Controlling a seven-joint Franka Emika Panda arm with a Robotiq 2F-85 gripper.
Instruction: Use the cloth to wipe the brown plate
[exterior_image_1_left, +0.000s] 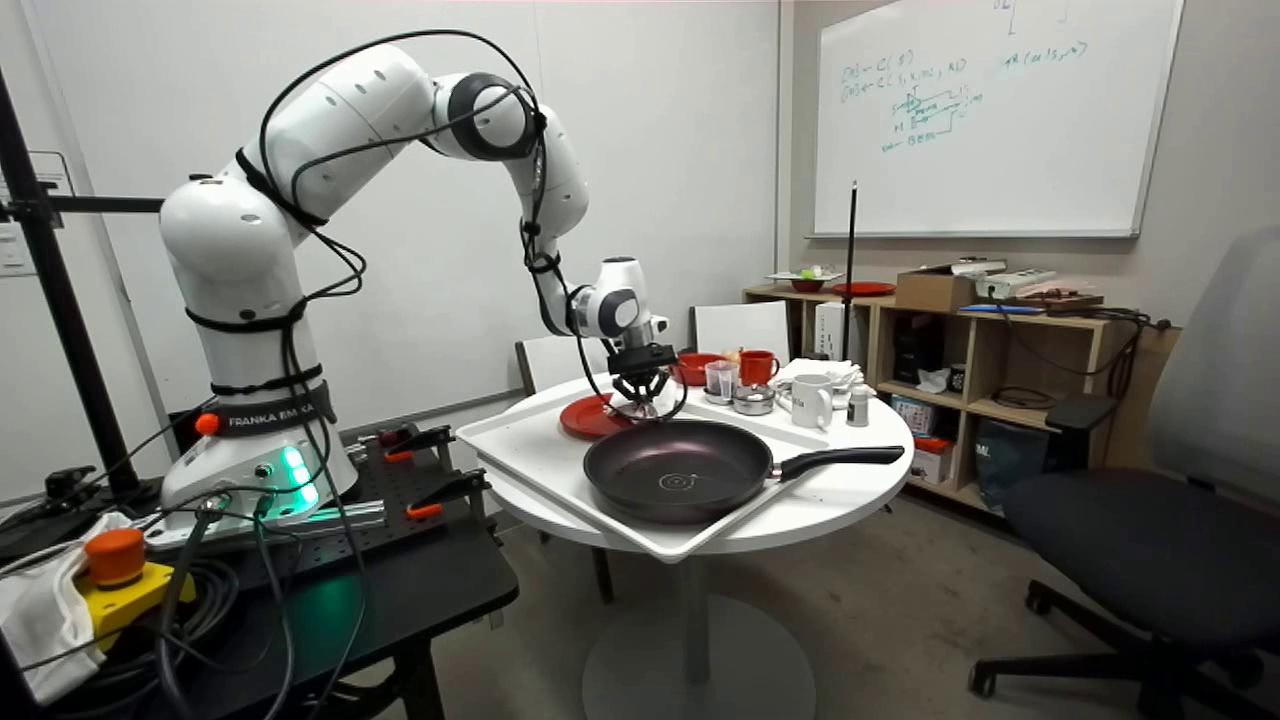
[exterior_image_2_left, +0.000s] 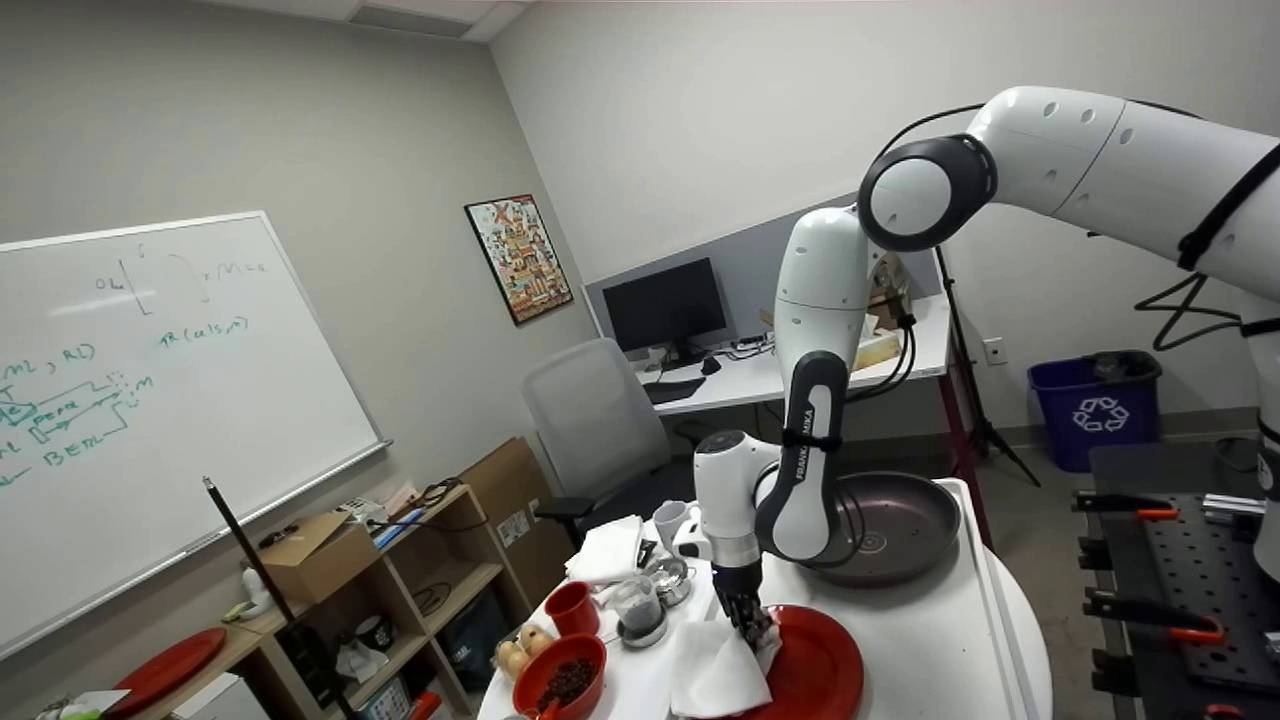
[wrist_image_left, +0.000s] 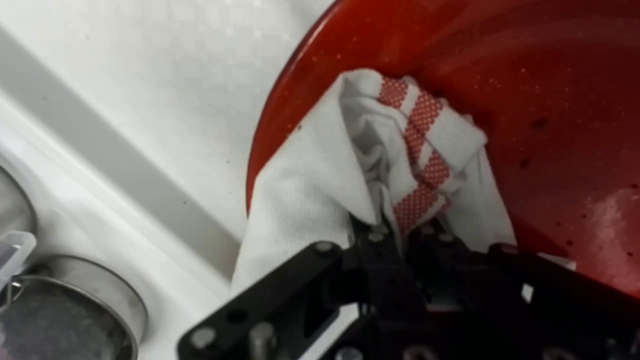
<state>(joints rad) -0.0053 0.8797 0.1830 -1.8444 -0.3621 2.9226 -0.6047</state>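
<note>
The round red plate, the task's brown plate (wrist_image_left: 565, 125), rests on a white tray, and small dark specks show on its surface in the wrist view. A white cloth (wrist_image_left: 305, 200) with red checked stripes lies bunched over the plate's edge. My gripper (wrist_image_left: 401, 232) is shut on the cloth, folds of it pinched between the black fingers. In an exterior view the gripper (exterior_image_2_left: 750, 622) points down at the rim of the plate (exterior_image_2_left: 822, 660), with the cloth (exterior_image_2_left: 712, 672) spilling past the rim onto the tray. The gripper hides part of the plate in the wrist view.
A large black frying pan (exterior_image_1_left: 680, 470) sits on the tray (exterior_image_1_left: 520, 450) close to the gripper, its handle sticking out. Beside the tray stand a red bowl (exterior_image_2_left: 590, 655), a red mug (exterior_image_2_left: 573, 608), a metal tin (exterior_image_1_left: 753, 400) and a white mug (exterior_image_1_left: 810, 400).
</note>
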